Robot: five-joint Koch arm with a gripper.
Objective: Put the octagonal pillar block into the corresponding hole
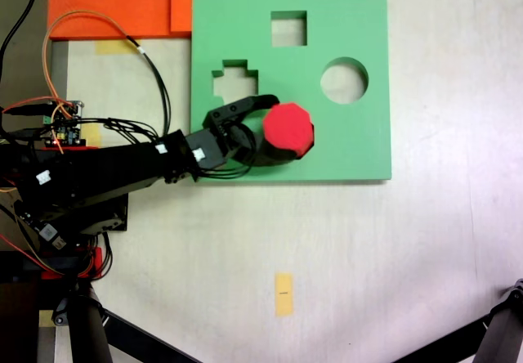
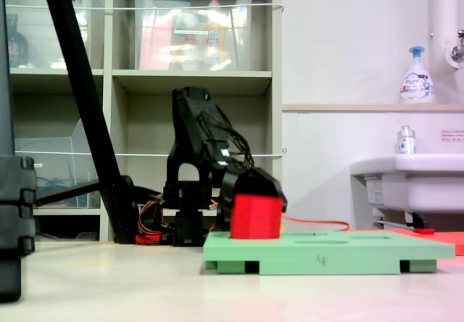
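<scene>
The gripper [image 1: 265,130] is closed tight on the red block [image 1: 288,130]. The block stands straight up on the green board [image 1: 343,142], low in the board's middle in the first exterior view. Its hole is hidden under the block.

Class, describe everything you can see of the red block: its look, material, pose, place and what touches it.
The red block is a small bright red prism with an eight-sided top face, matte and foam-like. In the second exterior view it stands upright, its lower part sunk into the green board near the board's lower middle in the first exterior view, below the cross, square and round cutouts. The arm's black hand closes around it from the first exterior view's left; whether it is fully seated cannot be told.
</scene>
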